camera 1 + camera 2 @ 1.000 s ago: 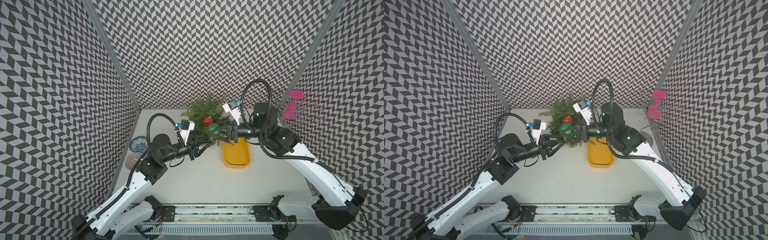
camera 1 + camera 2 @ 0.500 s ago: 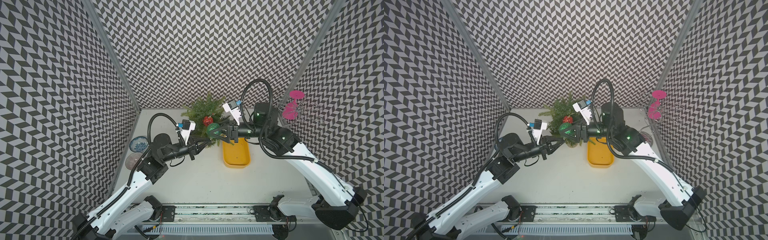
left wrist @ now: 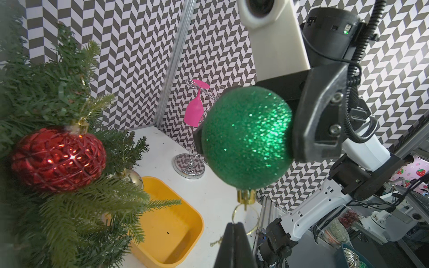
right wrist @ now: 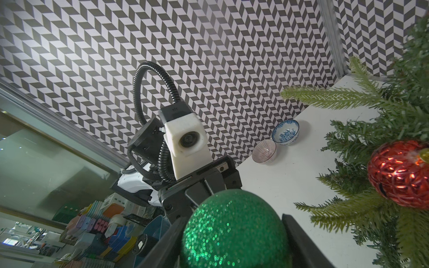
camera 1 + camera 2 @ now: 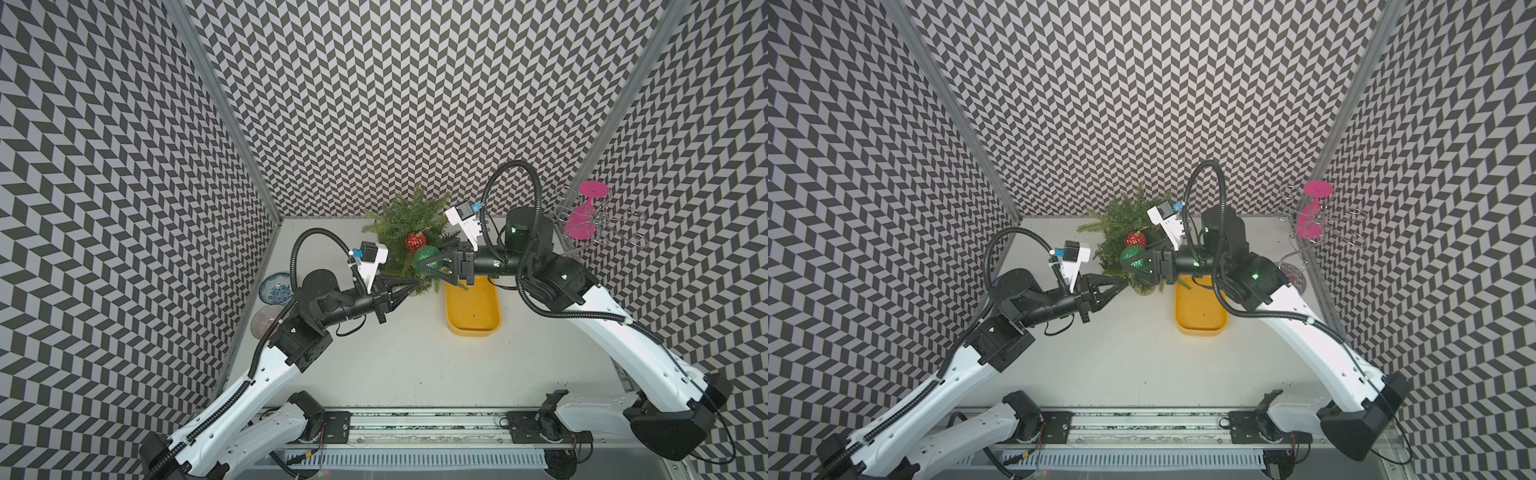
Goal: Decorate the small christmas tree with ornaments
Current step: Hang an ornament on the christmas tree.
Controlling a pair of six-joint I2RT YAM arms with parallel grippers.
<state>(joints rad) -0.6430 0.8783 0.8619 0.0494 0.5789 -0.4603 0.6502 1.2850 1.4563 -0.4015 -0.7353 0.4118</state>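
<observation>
The small christmas tree [image 5: 405, 220] [image 5: 1121, 220] stands at the back of the table. On its branches hang a red ornament [image 5: 415, 242] [image 3: 58, 160] [image 4: 399, 171] and a smaller gold ornament [image 3: 130, 177]. My right gripper [image 5: 422, 264] [image 4: 234, 217] is shut on the glittery green ornament [image 5: 426, 254] [image 5: 1131, 255] [image 3: 246, 139], holding it just in front of the tree with its gold cap turned down. My left gripper [image 5: 415, 282] [image 3: 234, 224] is right below the ball, shut on the thin gold hanging loop [image 3: 234, 214] under the cap.
A yellow tray [image 5: 473, 328] lies right of the tree, under my right wrist. Two small bowls [image 5: 274, 286] [image 5: 266, 322] stand by the left wall. A wire rack with pink wine glasses [image 5: 582, 216] stands at the back right.
My left gripper has gone from open to shut and edged back a little to the left. My right gripper has held still with the ball.
</observation>
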